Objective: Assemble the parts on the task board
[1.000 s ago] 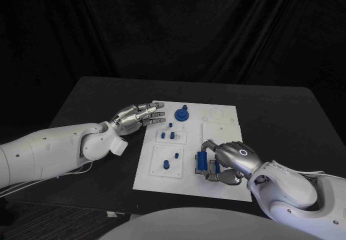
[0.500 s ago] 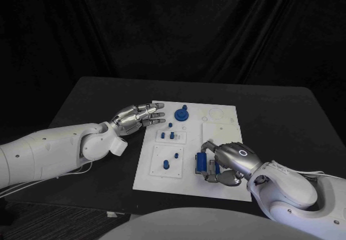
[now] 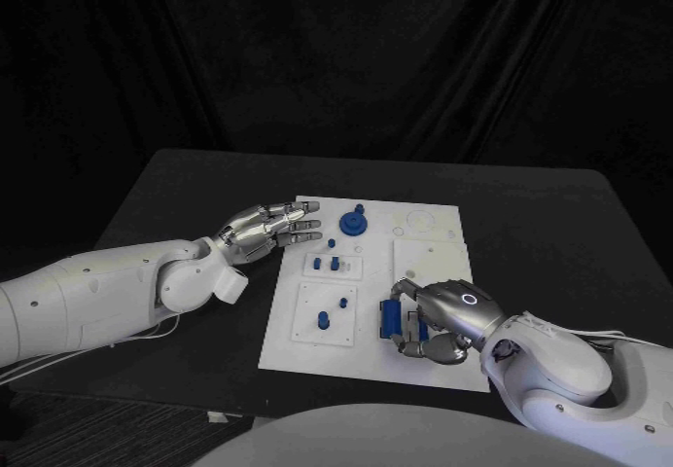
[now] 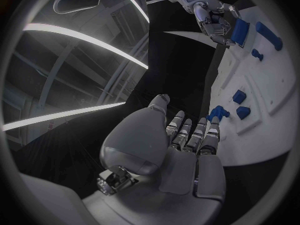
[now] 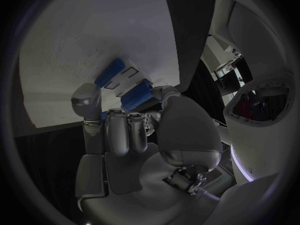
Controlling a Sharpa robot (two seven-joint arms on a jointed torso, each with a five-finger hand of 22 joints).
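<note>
The white task board (image 3: 428, 365) lies at the centre of the black bench (image 3: 561, 233). My right hand (image 3: 446, 316), at the board's lower right, curls around a blue part (image 3: 390, 315); it seems to be grasping it, though my fingers hide the contact. My left hand (image 3: 269, 229) rests at the board's upper left edge, fingers together, holding nothing. A round blue part (image 3: 352, 225) stands near it.

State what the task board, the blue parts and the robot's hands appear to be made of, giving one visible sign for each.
Task board: probably matt white plastic, flat and glare-free. Blue parts: likely moulded plastic, evenly coloured, slightly glossy. Right hand and left hand: silvery metal or metallised plastic, showing bright highlights.
</note>
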